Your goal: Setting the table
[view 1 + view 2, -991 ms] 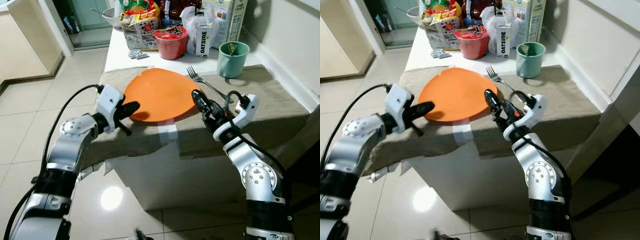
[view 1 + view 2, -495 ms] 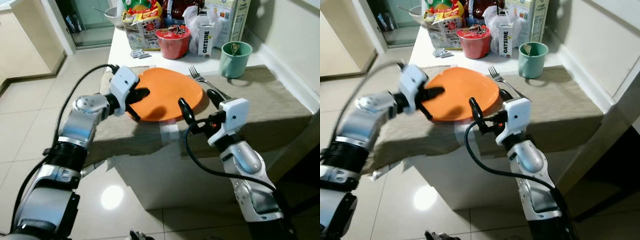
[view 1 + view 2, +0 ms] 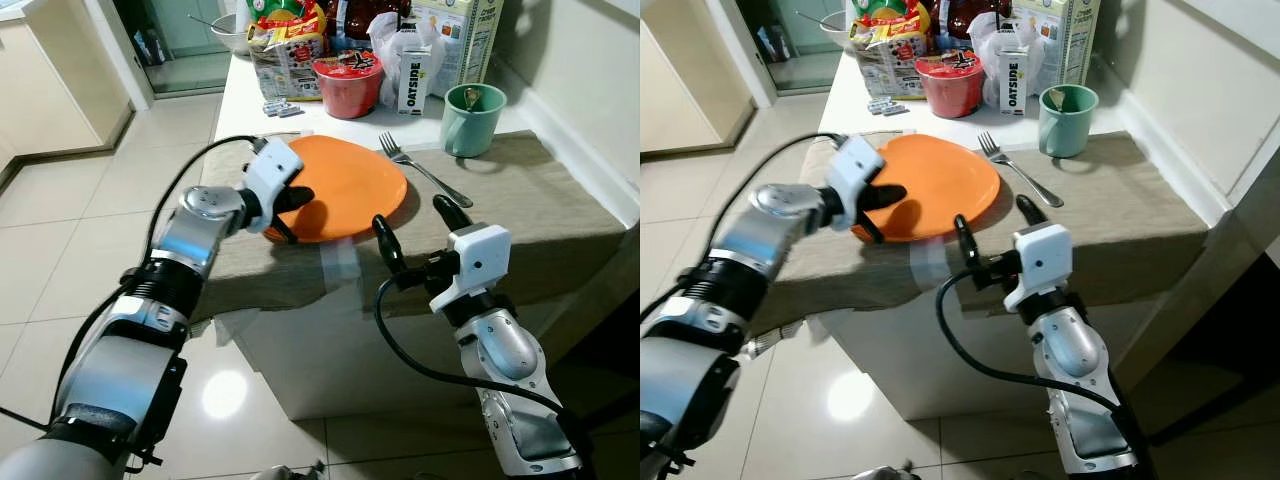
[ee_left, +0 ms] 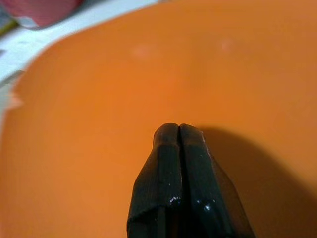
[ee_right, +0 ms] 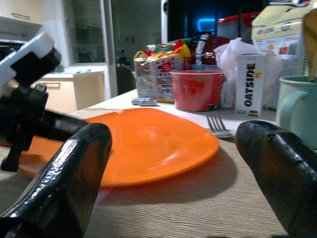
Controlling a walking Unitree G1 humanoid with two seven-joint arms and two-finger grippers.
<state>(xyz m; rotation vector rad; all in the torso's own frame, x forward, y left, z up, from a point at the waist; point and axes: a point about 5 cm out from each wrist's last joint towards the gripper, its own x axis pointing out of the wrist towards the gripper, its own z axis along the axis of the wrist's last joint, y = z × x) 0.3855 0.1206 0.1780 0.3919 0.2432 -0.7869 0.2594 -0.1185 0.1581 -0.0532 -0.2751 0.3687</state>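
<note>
- Left eye view: round flat orange plastic plate point(image 3: 345, 187) lies on beige cloth-covered table point(image 3: 520, 210). Left gripper point(image 3: 293, 200) reaches over plate's near-left rim, black fingers pressed together w/ tips over the orange surface. Right gripper point(image 3: 415, 225) sits at table's front edge, just short of plate's near-right rim, fingers spread wide & pointing up, nothing between them.
- Silver metal fork point(image 3: 425, 170) lies beyond right gripper, just beside plate's far-right rim. Mint-green ceramic mug point(image 3: 470, 118) stands further out past the fork.
- Right eye view: same layout. Red instant-noodle cup point(image 3: 949, 82), white oat-drink carton point(image 3: 1012, 79) & snack packets point(image 3: 880, 45) crowd the white counter well beyond both grippers, past the plate.
- Left wrist view: two fingers shut tight, side by side, orange plate filling the space ahead & under them; cannot tell if tips touch it. Bit of red cup at far corner.
- Right wrist view: fingers point(image 5: 64, 183) wide apart, low over the cloth; plate straight ahead between them, near, not touched. Left gripper at plate's opposite side. Fork, carton, red cup, mug beyond plate.
</note>
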